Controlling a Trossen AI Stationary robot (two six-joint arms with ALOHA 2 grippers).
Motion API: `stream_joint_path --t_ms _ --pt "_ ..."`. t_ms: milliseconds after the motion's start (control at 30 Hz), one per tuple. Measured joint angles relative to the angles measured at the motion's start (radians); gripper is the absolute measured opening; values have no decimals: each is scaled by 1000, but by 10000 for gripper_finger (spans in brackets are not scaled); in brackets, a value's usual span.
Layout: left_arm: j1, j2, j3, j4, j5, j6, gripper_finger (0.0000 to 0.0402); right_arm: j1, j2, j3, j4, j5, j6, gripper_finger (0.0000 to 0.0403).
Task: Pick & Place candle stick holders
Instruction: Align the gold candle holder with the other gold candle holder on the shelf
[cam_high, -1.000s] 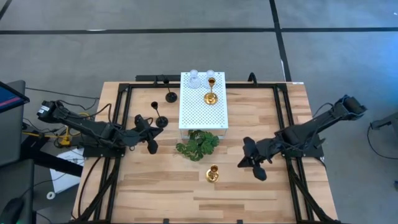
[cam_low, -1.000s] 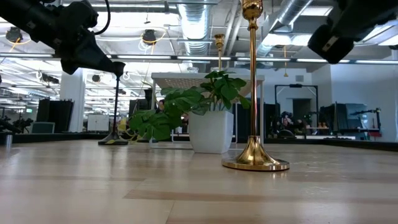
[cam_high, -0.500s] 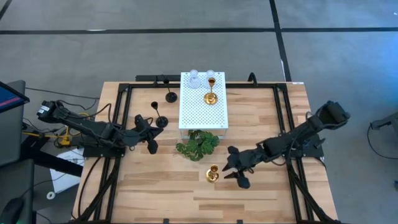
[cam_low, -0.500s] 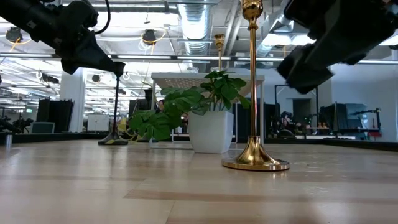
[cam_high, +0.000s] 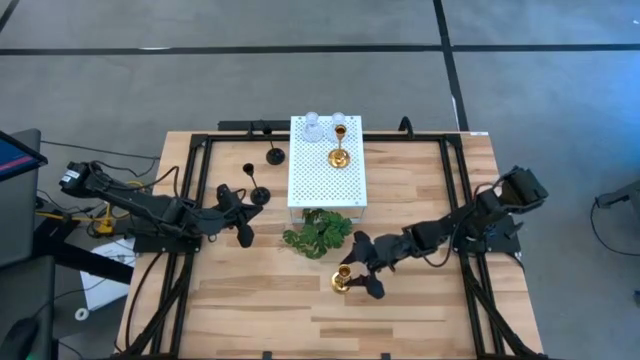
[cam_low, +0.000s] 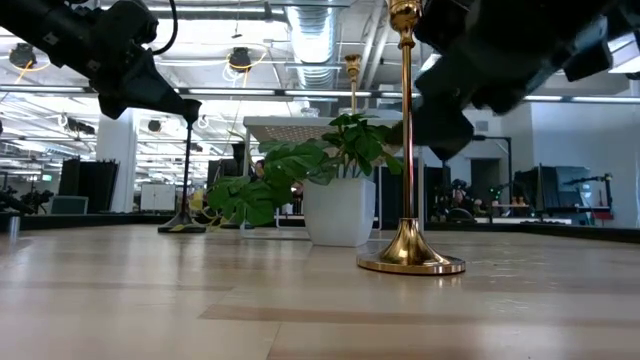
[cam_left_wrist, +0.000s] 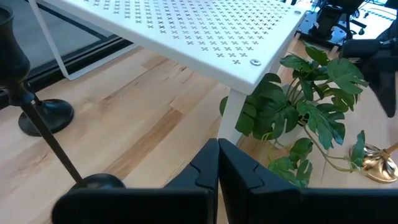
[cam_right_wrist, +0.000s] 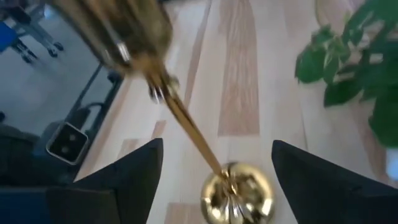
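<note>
A gold candle stick holder stands upright on its round base on the table, in front of the green sprig. My right gripper is open, with its fingers on either side of this holder's thin stem; I see no touch. My left gripper is shut and empty, left of the white stand. Two black holders stand on the table near it. Another gold holder and two clear glass holders stand on the stand's perforated top.
The green leafy sprig in its white pot lies between the stand and the gold holder on the table. Black frame rails run along the table's left, right and far sides. Bare wood lies along the near edge.
My right gripper has gone toward the table's left edge and a little toward the near edge, coming down beside the gold holder on the table, its open fingers now flanking the stem. The holder has not moved.
</note>
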Motion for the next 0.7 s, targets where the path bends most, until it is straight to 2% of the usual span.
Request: stream_joint_path --t_ms 167,333,467,700 --pt "0 0 0 0 0 0 8 -3 -1 30 2 -6 0 274" --pt "0 0 0 0 0 0 8 -3 -1 53 4 -26 0 229" --pt "0 0 0 0 0 0 8 -3 -1 57 4 -26 0 163" --pt "0 0 0 0 0 0 8 -2 -2 59 5 -54 1 17"
